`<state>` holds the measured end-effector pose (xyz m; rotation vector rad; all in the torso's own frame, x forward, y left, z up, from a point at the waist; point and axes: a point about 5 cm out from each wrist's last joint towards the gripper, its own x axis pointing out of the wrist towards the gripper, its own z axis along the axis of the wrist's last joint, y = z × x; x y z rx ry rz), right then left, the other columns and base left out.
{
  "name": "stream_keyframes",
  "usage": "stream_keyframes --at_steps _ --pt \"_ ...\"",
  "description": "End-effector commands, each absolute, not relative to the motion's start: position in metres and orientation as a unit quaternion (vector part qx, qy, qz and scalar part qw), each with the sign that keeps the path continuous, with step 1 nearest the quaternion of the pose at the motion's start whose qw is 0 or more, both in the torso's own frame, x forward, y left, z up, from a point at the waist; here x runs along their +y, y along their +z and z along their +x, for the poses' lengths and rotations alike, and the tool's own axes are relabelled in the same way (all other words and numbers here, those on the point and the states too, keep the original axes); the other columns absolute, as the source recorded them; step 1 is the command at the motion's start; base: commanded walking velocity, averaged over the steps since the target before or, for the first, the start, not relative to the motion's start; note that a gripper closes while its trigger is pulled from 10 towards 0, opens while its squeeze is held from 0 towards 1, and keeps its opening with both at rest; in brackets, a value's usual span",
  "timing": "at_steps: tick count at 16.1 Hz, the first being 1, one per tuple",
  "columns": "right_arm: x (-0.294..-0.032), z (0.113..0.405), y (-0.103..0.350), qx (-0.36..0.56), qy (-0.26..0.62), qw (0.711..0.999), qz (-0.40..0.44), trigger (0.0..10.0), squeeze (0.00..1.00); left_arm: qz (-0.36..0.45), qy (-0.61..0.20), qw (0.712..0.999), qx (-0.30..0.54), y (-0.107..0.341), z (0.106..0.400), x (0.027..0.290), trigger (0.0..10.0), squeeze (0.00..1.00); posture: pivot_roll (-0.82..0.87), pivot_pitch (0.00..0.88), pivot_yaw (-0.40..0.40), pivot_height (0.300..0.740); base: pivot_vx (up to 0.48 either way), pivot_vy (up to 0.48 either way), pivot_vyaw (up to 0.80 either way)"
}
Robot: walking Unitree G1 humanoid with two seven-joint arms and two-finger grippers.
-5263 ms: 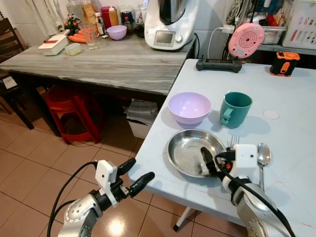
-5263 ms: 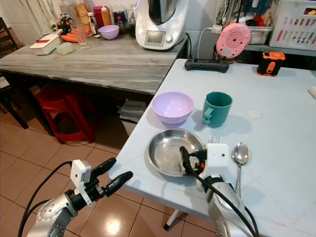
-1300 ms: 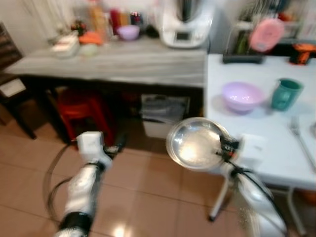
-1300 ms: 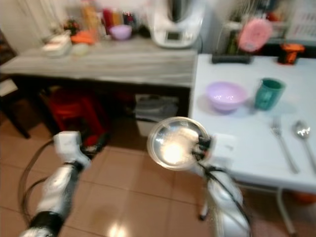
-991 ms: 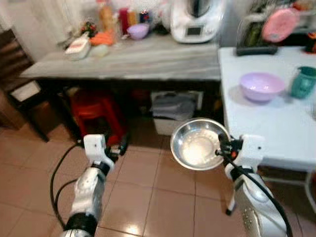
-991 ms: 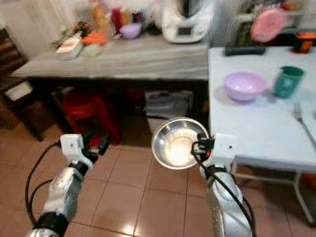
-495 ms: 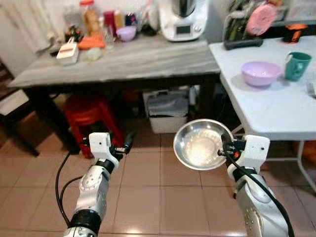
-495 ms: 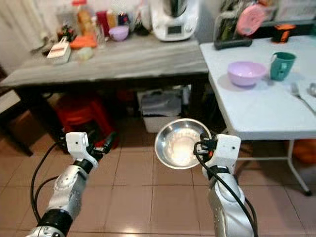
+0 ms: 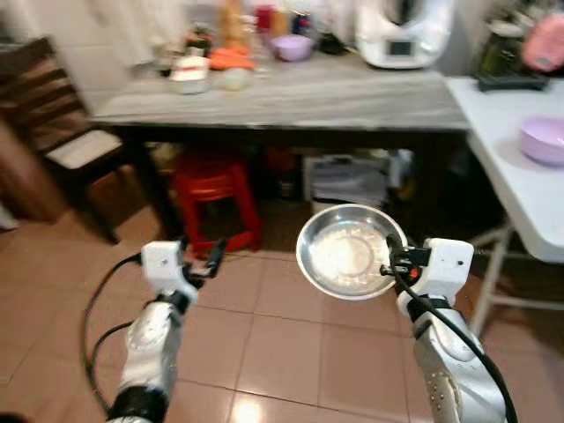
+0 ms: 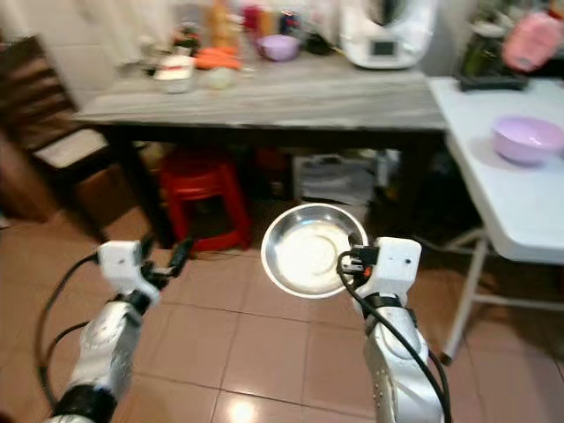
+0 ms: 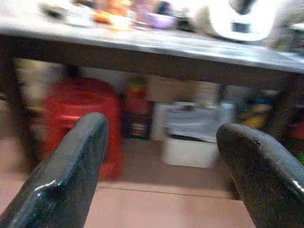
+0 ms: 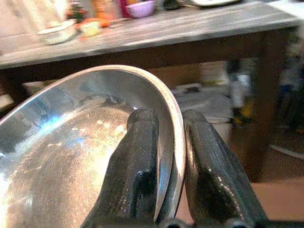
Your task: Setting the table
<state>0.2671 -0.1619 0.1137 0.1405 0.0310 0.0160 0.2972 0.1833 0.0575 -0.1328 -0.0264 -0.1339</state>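
Observation:
My right gripper (image 9: 389,262) is shut on the rim of a shiny steel plate (image 9: 348,251), held up in the air over the tiled floor, away from the tables. In the right wrist view its two black fingers (image 12: 137,171) pinch the steel plate's (image 12: 71,142) edge, one inside and one outside. My left gripper (image 9: 204,261) is held out at about table height over the floor on the left, open and holding nothing; the left wrist view shows its fingers (image 11: 71,166) wide apart. A lilac bowl (image 9: 545,139) sits on the white table (image 9: 520,189) at the right edge.
A long grey wooden table (image 9: 291,92) stands ahead, carrying a white kitchen machine (image 9: 401,31), a small purple bowl (image 9: 291,46), bottles and boxes. A red plastic stool (image 9: 211,198) and a bin (image 9: 352,181) sit beneath it. A dark wooden chair (image 9: 62,132) is at the left. Tiled floor lies in front.
The whole view has swung left: the white table has slid to the right edge and the chair has come into sight. The right gripper still holds the plate.

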Motion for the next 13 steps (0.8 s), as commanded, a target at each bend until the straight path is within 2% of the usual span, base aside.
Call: stream_keyframes --at_steps 1,7,13 --pt "-0.162 0.268 0.121 -0.002 0.009 0.998 0.068 10.0 0.0 -0.045 -0.054 0.997 -0.031 0.063 0.296 0.188 10.0 0.0 -0.14 0.0 0.088 0.74 0.255 0.0 0.49" --pt "-0.159 0.271 0.122 -0.008 0.018 0.998 0.061 10.0 0.0 -0.052 -0.064 0.996 -0.026 0.058 0.29 0.178 10.0 0.0 -0.13 0.0 0.086 0.74 0.292 0.0 0.46" --pt "-0.161 0.272 0.124 -0.014 0.011 0.998 0.063 10.0 0.0 -0.061 -0.091 0.994 -0.023 0.056 0.286 0.165 10.0 0.0 -0.14 0.0 0.088 0.74 0.317 0.0 0.0"
